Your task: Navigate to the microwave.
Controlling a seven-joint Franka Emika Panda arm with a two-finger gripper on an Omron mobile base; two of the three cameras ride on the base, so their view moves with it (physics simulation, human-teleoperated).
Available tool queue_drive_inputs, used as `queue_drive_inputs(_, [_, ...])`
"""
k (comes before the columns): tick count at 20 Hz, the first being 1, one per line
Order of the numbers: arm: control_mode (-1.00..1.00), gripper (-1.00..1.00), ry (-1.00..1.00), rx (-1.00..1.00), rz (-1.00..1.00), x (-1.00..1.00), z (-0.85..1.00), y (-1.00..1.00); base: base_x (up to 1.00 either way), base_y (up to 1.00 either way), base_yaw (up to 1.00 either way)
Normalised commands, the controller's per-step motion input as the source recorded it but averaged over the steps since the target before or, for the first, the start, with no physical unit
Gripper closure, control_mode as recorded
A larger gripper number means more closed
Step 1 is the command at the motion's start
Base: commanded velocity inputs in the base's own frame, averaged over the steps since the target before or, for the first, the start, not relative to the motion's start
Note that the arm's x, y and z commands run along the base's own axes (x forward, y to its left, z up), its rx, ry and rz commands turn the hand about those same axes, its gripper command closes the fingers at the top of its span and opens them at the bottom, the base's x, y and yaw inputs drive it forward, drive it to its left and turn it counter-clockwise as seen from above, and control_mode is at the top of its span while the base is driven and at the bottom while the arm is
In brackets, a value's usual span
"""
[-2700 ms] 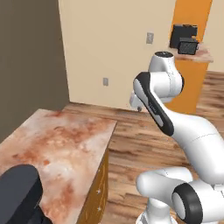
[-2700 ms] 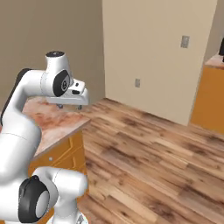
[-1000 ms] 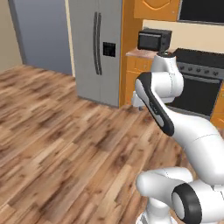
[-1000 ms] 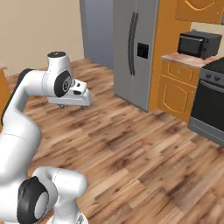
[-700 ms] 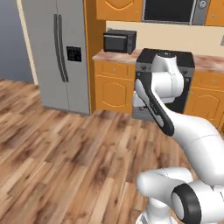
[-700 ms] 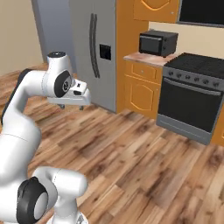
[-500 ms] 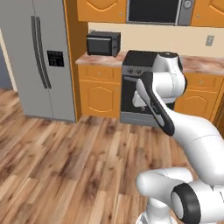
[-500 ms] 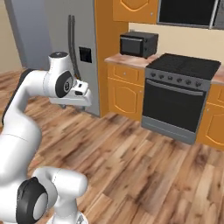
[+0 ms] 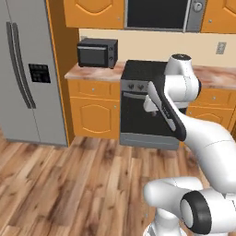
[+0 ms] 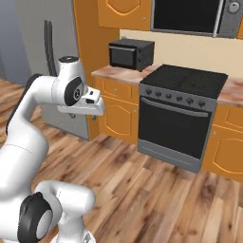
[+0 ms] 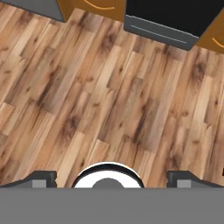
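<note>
Wood-plank floor (image 11: 109, 96) runs up to a wall of orange cabinets (image 9: 94, 108) under a marbled table (image 10: 116, 72). Set high in that wall, between the upper cabinets, is the microwave (image 9: 159, 14): silver-grey frame, large black glass door, and a control strip on its right with a round dial near the top; it sits above and well ahead of the gripper (image 10: 97, 108). Directly below the microwave stands a black stove (image 10: 178, 116) with a row of knobs along its front and a long handle on the oven door. A smaller black box oven (image 9: 97, 52) rests on the table just beside the stove, ahead of the gripper. A grey two-door refrigerator (image 9: 25, 73) with a dark dispenser panel stands at the far end of the cabinets. No writing or brand mark can be read on any appliance. The gripper hangs over bare floor, well apart from the stove; in the hand view its two dark fingertips (image 11: 41, 178) stand wide apart, holding nothing.
</note>
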Motion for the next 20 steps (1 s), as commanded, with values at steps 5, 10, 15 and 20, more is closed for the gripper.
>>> queue_drive_inputs(5, [1.0, -1.0, 0.0, 0.0, 0.0, 0.0, 0.0, 0.0, 1.0, 0.0, -0.08])
queue_drive_inputs(10, [1.0, -1.0, 0.0, 0.0, 0.0, 0.0, 0.0, 0.0, 1.0, 0.04, -0.21])
queue_drive_inputs(15, [1.0, -1.0, 0.0, 0.0, 0.0, 0.0, 0.0, 0.0, 1.0, 0.17, -0.26])
queue_drive_inputs(20, [1.0, -1.0, 0.0, 0.0, 0.0, 0.0, 0.0, 0.0, 1.0, 0.16, -0.19])
